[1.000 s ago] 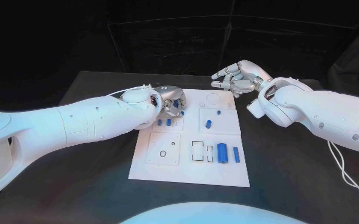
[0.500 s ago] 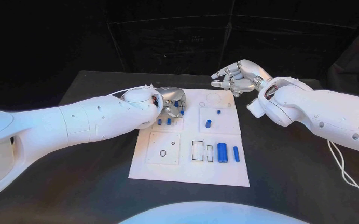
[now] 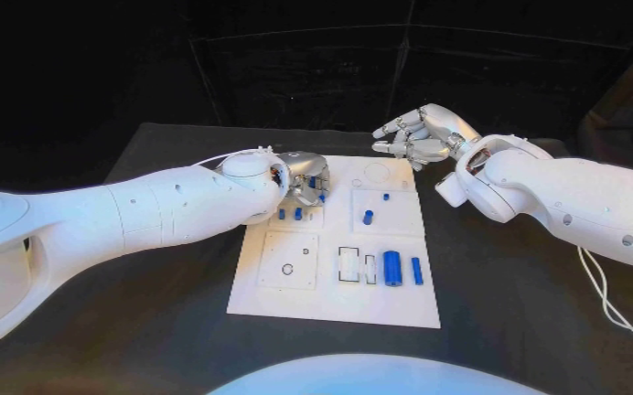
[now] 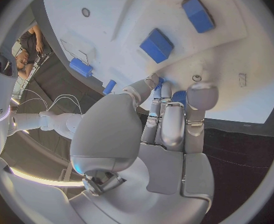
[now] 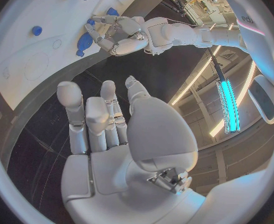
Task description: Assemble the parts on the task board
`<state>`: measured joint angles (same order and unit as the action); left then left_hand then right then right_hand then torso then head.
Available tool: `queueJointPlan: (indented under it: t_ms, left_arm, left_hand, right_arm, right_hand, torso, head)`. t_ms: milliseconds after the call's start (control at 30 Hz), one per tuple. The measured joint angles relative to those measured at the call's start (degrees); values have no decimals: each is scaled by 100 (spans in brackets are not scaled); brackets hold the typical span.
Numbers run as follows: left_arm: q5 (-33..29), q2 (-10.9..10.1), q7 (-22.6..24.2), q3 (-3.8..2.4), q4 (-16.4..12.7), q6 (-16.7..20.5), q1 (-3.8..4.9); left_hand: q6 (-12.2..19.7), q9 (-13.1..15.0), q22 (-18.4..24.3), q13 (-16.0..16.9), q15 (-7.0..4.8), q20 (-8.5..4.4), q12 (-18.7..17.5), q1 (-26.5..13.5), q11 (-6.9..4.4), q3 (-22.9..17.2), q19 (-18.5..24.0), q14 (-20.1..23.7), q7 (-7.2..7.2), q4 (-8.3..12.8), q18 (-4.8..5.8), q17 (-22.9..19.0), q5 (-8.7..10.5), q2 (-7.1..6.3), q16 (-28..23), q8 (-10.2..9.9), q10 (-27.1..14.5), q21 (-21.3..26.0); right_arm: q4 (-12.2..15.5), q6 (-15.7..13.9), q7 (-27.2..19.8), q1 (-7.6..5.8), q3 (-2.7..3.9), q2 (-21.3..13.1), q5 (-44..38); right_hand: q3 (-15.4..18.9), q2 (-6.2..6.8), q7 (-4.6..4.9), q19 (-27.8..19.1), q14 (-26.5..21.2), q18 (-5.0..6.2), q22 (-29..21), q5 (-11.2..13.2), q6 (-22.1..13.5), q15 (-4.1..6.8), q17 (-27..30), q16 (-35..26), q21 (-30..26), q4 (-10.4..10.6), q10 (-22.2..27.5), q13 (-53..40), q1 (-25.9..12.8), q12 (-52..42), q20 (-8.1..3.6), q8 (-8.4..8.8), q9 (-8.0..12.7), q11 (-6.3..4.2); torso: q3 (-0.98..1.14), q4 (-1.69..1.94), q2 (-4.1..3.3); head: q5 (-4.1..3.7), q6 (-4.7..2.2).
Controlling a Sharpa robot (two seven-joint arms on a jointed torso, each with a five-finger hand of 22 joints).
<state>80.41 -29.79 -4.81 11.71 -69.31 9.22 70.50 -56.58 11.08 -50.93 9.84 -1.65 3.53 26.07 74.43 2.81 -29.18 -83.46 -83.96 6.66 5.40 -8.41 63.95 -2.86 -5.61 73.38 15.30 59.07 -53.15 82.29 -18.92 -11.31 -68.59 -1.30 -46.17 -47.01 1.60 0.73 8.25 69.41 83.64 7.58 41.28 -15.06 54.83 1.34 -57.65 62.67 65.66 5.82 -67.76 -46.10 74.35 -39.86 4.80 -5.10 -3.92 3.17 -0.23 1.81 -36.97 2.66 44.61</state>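
Left hand (image 3: 304, 178) is low over the task board's (image 3: 337, 308) far-left corner, fingers curled around a small blue part (image 4: 179, 95), gripping it, apparently to seat it there. Further parts sit along the board: two short pegs (image 3: 289, 215) just beside that hand, a large blue cylinder (image 3: 391, 269) nearer the front. Right hand (image 3: 420, 137) hovers beyond the board's far-right corner above the counter (image 3: 158, 322), fingers apart and holding nothing, seemingly kept clear.

white task board (image 3: 264, 299) on black table (image 3: 132, 340)
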Motion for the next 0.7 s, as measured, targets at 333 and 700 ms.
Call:
queueJointPlan:
  t_ms: [333, 700]
  left_arm:
    - [-18, -78, 37, 5, -28, 160, -18]
    - [-164, -334, 303, -177, -289, 418, -20]
  left_hand:
    - [-86, -91, -75, -170, -20, -1, -256, 58, 18, -144, -1, -20, 29, 84, 0, 0, 2, 57, 0, -104, 180, -57]
    - [-157, -151, -184, -254, -20, -1, -400, 89, 16, -215, -1, -20, 26, 155, 87, 5, 2, 26, 1, -193, 279, -145]
  right_arm:
    - [0, 0, -1, 0, 0, -7, 0]
    - [-23, 0, -4, 0, 0, -6, 0]
  right_hand:
    - [0, 0, 0, 0, 0, 0, 0, 0, 0, 0, 1, 0, 0, 0, 0, 0, 0, 0, 0, 0, 0, 0]
    - [0, 0, 0, 0, 0, 0, 0, 0, 0, 0, -6, 0, -23, 0, 0, 0, 0, 0, 0, 0, 0, 0]
  torso:
    - [-4, -1, 4]
    - [-6, 4, 9]
  head:
    - [-26, -30]
    - [-12, -58]
